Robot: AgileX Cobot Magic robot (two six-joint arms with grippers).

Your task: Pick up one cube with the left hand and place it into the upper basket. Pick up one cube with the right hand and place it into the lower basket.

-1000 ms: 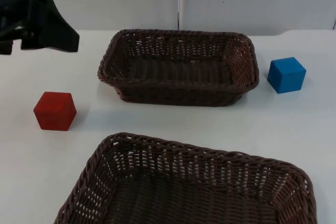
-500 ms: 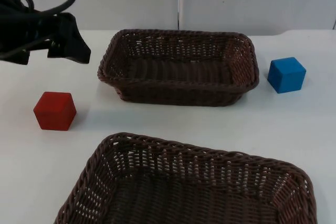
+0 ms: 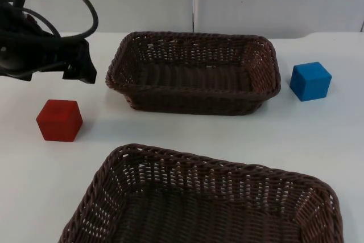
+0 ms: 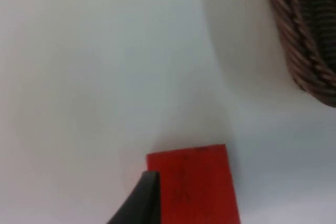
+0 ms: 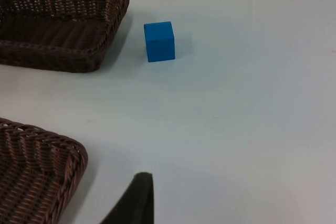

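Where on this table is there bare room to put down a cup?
Bare table runs between the upper basket and lower basket, widest from the blue cube forward. It is crowded by the red cube, where the left claw hovers.

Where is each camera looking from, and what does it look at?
Top view: fixed above, looking down and forward at the upper basket, lower basket, red cube and blue cube; the left gripper hangs behind the red cube.
Left wrist view: on the left arm, looking down at the red cube; one black fingertip shows.
Right wrist view: on the waiting right arm, facing the blue cube; a black fingertip shows.
Shared: both cubes reappear in the top view.
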